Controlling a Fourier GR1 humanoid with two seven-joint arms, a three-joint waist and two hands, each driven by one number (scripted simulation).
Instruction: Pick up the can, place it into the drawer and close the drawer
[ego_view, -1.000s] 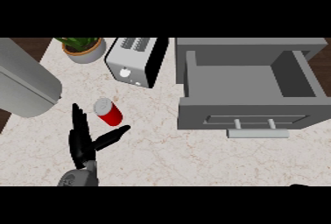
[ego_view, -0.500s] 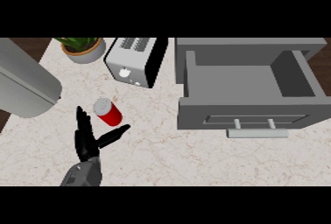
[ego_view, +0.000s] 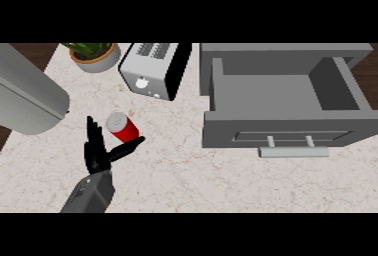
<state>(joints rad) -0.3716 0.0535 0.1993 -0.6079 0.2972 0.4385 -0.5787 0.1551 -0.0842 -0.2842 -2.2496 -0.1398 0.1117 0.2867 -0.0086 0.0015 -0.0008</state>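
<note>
A: On the desk (ego_view: 221, 185), where's the can (ego_view: 124, 127)?
B: At the left hand's (ego_view: 96, 152) one o'clock, between straight fingers and thumb, ungripped. Drawer (ego_view: 284, 107) open at its three o'clock.

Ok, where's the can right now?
In the head view the red can stands on the counter's left part, below the toaster and left of the open drawer, between the left hand's fingers and thumb.

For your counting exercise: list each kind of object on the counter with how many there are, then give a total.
Red cylindrical metal can: 1
Silver boxy toaster: 1
Green potted plant: 1
Open grey drawer: 1
Large grey rounded appliance: 1
Total: 5
</note>
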